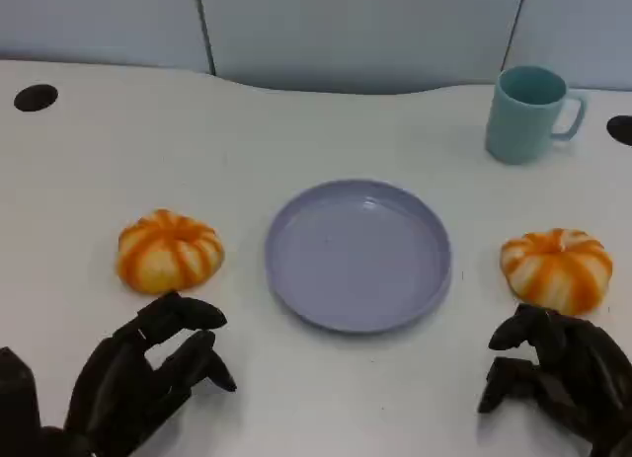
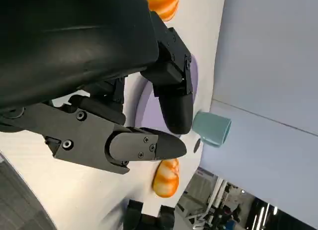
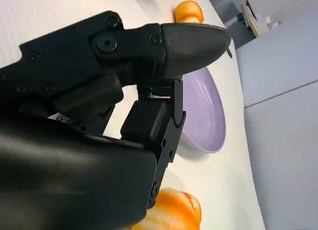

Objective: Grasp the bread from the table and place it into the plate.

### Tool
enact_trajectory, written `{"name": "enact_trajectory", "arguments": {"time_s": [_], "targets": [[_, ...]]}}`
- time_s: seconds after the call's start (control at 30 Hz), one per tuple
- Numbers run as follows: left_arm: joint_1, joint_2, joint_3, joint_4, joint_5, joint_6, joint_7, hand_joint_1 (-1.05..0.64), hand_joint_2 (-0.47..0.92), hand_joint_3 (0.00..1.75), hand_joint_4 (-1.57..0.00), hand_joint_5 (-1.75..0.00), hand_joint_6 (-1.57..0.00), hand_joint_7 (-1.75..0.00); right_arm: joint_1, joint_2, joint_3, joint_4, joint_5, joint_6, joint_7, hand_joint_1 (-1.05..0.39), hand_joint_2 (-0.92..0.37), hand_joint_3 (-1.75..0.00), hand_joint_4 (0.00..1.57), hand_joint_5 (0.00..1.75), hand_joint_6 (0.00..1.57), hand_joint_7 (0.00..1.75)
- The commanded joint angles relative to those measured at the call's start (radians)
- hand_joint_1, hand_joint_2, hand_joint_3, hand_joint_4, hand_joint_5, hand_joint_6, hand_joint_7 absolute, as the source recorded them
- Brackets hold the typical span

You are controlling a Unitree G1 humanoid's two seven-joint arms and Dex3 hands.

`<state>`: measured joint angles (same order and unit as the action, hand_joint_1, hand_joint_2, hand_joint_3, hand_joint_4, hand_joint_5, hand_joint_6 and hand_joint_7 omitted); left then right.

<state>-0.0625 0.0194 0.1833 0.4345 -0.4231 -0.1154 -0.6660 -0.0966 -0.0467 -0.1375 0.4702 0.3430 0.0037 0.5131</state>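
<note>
A white table runs back to a pale blue-grey wall of panels, with a dark round hole near each far corner.

Nearest the robot, the left hand hovers over the table's near left, holding nothing, its fingers apart and reaching forward. Just beyond its fingertips, close but not touching, sits the left bread, a round orange-and-cream striped bun lying on the table. At the near right, the right hand sits with its fingers curled downward and parted, also holding nothing. Its knuckles lie right at the near edge of the right bread, a second striped bun on the table; whether they touch it cannot be told from the head view. In the right wrist view that bun shows close beneath the hand's shell.

Between the two buns, in the middle of the table, stands the lavender plate, round with a shallow raised rim, nothing in it. Both buns lie outside it, one on each side, apart from its rim.

Farther back on the right, a light teal mug stands upright, its handle turned to the right.
</note>
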Motion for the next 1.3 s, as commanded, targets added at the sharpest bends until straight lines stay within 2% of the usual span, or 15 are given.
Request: {"name": "enact_trajectory", "arguments": {"time_s": [0.03,0.13,0.17,0.23,0.33,0.4,0.43,0.47,0.5,0.57,0.63,0.8,0.97,1.1,1.3], "targets": [[0.007,0.011,0.016,0.005,-0.011,-0.024,-0.009,-0.51,0.92,0.31,-0.53,-1.68,-0.51,-1.16,0.003,-0.005,-0.005,0.002,-0.002,-0.006,-0.002,-0.43,-0.92,-0.42,1.27,1.02,1.18,0.91],[0.008,0.007,0.017,0.005,0.001,-0.068,-0.008,-0.49,0.92,0.31,-0.52,-1.63,-0.50,-1.11,0.002,-0.004,-0.007,0.002,0.002,0.001,-0.003,-0.43,-0.92,-0.42,1.27,1.01,1.18,0.90],[0.009,0.006,0.016,0.006,0.009,-0.093,-0.008,-0.48,0.92,0.29,-0.50,-1.49,-0.52,-0.90,0.002,-0.003,-0.009,0.000,0.005,0.007,-0.004,-0.43,-0.92,-0.42,1.27,1.01,1.18,0.90],[0.009,0.003,0.011,0.008,0.030,-0.160,-0.004,-0.47,0.92,0.28,-0.50,-1.41,-0.55,-0.76,-0.001,-0.002,-0.010,0.005,0.008,0.009,-0.003,-0.42,-0.92,-0.41,1.27,1.00,1.19,0.89],[0.008,0.003,0.002,0.012,0.074,-0.277,0.011,-0.55,0.92,0.19,-0.49,-0.96,-0.63,-0.22,-0.007,-0.001,-0.008,0.012,0.005,0.005,-0.002,-0.42,-0.92,-0.40,1.28,1.00,1.19,0.89],[0.006,0.003,-0.001,0.021,0.084,-0.311,0.014,-0.55,0.92,0.18,-0.50,-0.89,-0.65,-0.14,-0.006,-0.001,-0.008,0.011,0.004,0.005,-0.003,-0.42,-0.92,-0.40,1.28,1.00,1.20,0.88],[0.002,0.019,-0.007,0.027,0.140,-0.401,0.034,-0.55,0.92,0.18,-0.50,-0.88,-0.65,-0.12,-0.004,0.000,-0.006,0.006,0.004,0.008,-0.005,-0.42,-0.92,-0.40,1.28,1.00,1.20,0.88],[-0.002,0.031,-0.012,0.033,0.184,-0.471,0.050,-0.57,0.92,0.19,-0.38,-0.73,-0.54,-0.05,-0.003,0.002,-0.005,0.002,0.004,0.010,-0.007,-0.42,-0.92,-0.40,1.28,1.00,1.20,0.88],[-0.005,0.041,-0.017,0.041,0.222,-0.528,0.067,-0.58,0.92,0.20,-0.35,-0.67,-0.51,-0.03,-0.001,0.003,-0.004,-0.001,0.004,0.010,-0.008,-0.42,-0.92,-0.40,1.28,0.99,1.20,0.88],[-0.003,0.074,-0.023,0.020,0.383,-0.624,0.177,-0.61,0.92,0.17,-0.33,-0.43,-0.41,-0.01,0.000,0.005,-0.003,-0.003,0.002,0.007,-0.010,-0.42,-0.92,-0.41,1.28,0.99,1.20,0.87],[-0.002,0.113,-0.030,-0.004,0.518,-0.685,0.270,-0.63,0.92,0.15,-0.30,-0.32,-0.35,0.00,-0.002,0.005,0.000,0.000,-0.004,-0.004,-0.009,-0.42,-0.92,-0.41,1.28,1.00,1.20,0.87],[-0.007,0.215,-0.043,-0.092,0.820,-0.750,0.471,-0.65,0.92,0.09,-0.18,-0.20,-0.22,0.00,-0.003,0.007,0.004,0.004,-0.003,-0.009,-0.001,-0.42,-0.92,-0.43,1.28,0.99,1.19,0.86],[0.004,0.298,-0.061,-0.261,1.080,-0.651,0.622,-0.74,0.89,0.03,-0.07,-0.13,-0.12,0.00,0.001,0.015,0.005,-0.009,0.003,0.009,-0.008,-0.42,-0.92,-0.43,1.29,0.99,1.19,0.86],[-0.001,0.339,-0.093,-0.360,1.167,-0.545,0.644,-0.77,0.88,0.01,-0.01,-0.07,-0.09,0.00,-0.001,0.020,0.001,-0.007,0.009,0.014,-0.004,-0.43,-0.92,-0.40,1.28,0.99,1.18,0.88],[-0.036,0.387,-0.169,-0.442,1.350,-0.367,0.676,-0.78,0.89,0.00,0.00,-0.05,-0.09,-0.01,-0.003,0.025,0.001,0.005,0.001,-0.004,-0.004,-0.45,-0.92,-0.39,1.29,0.99,1.18,0.89]]}}
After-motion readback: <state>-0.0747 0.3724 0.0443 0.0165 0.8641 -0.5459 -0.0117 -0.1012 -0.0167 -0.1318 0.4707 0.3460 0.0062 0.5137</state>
